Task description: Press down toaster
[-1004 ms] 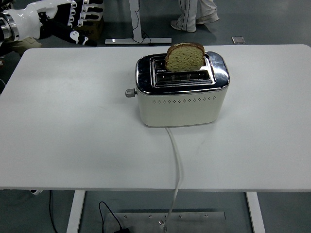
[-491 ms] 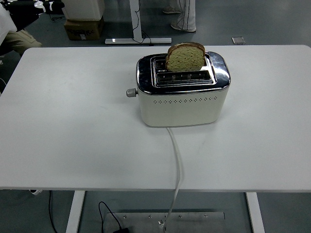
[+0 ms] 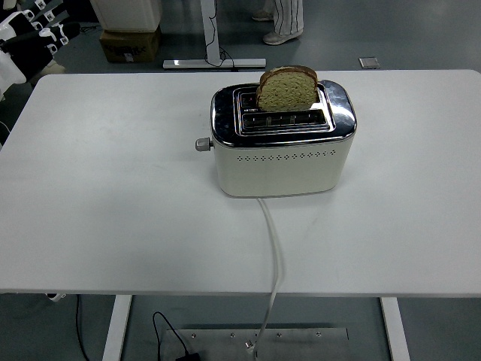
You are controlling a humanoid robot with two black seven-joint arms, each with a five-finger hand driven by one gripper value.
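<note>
One toaster [image 3: 282,147] is sitting mid-worktop [image 3: 113,210], bread [image 3: 287,88] poking up, no legible labels; left hand [image 3: 30,41] is hovering off the far-left corner, fingers' state unclear.

Left hand [image 3: 28,37] showing at top-left corner: glossy white shell plates sitting over black body, black fingers [image 3: 46,15] carrying small white segments like knuckle caps. Rounded white casing curving along picture edge below. Joints looking dark between pale panels. Detail too small for screws or cables. Person [image 3: 283,18] showing at top: white trousers with dark side stripe running down, pale shoes underneath.
</note>
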